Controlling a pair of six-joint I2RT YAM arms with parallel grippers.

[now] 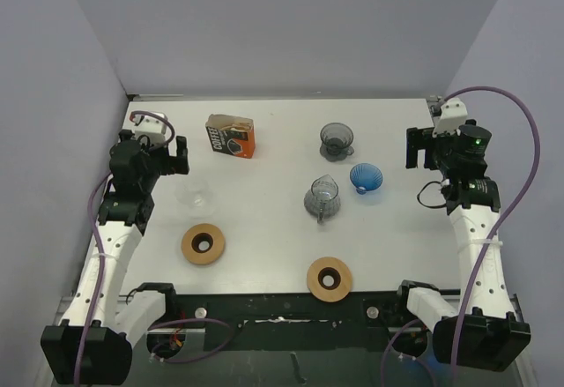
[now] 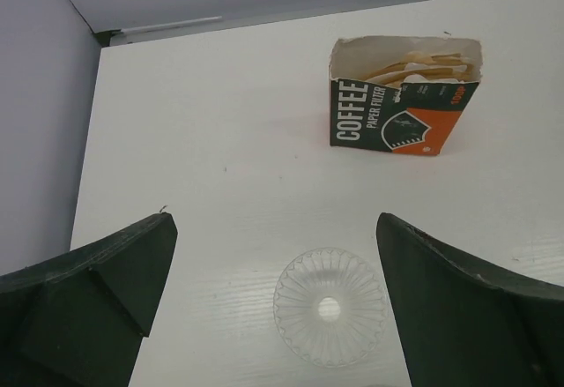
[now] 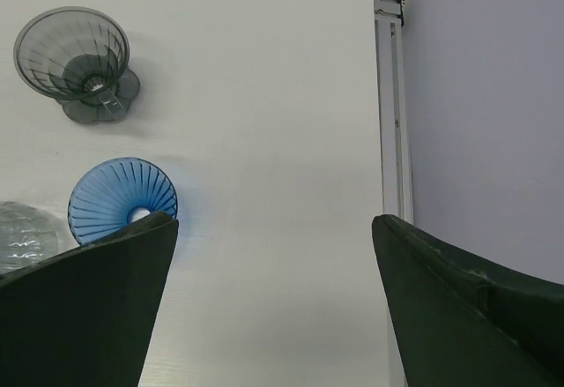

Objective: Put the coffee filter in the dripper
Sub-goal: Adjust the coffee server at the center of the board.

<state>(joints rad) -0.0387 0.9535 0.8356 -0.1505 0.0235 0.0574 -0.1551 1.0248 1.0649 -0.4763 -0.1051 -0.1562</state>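
An open box of coffee paper filters (image 1: 230,135) stands at the back left of the table; in the left wrist view (image 2: 404,96) brown filters show in its open top. A clear dripper (image 1: 194,198) sits on the table near the left arm and lies below and between my left fingers (image 2: 330,306). My left gripper (image 1: 166,157) is open and empty above it. A blue dripper (image 1: 367,177), a smoky grey dripper (image 1: 336,140) and a grey glass server (image 1: 322,198) stand at the centre right. My right gripper (image 1: 421,147) is open and empty, right of the blue dripper (image 3: 122,202).
Two brown wooden rings lie near the front edge, one at the left (image 1: 203,244) and one in the middle (image 1: 330,279). The grey dripper also shows in the right wrist view (image 3: 79,63). Grey walls close in the table at the back and on both sides.
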